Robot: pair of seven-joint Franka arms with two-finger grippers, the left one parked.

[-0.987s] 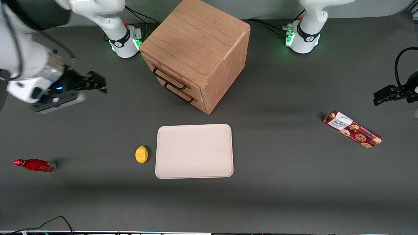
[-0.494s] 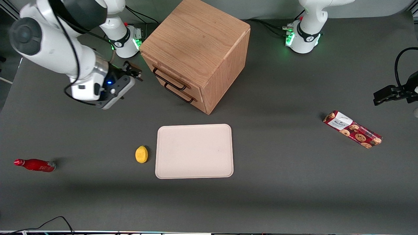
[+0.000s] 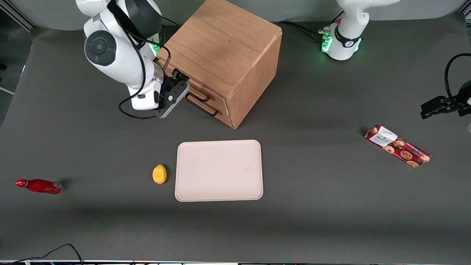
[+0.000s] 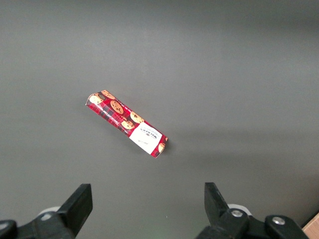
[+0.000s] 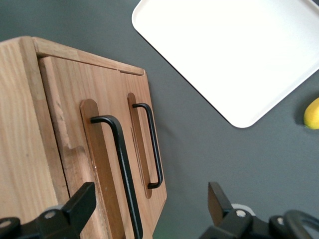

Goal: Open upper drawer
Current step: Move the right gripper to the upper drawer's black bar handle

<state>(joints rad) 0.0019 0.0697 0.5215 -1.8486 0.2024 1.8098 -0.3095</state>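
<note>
Surroundings: tray (image 3: 219, 170) and lemon (image 3: 159, 173) lay nearer the camera than the cabinet (image 3: 224, 55).
Upper drawer (image 5: 94, 164): closed, handle bar horizontal.
Claw (image 5: 149, 209): spread, before the handle.

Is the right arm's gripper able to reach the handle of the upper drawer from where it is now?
Probably yes. The gripper is open right in front of the upper drawer, and nothing stands between its fingers and the black handle; the drawer looks closed.

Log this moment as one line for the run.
gripper: open, at upper drawer handle | drawer: shut | grasp: not yet
</note>
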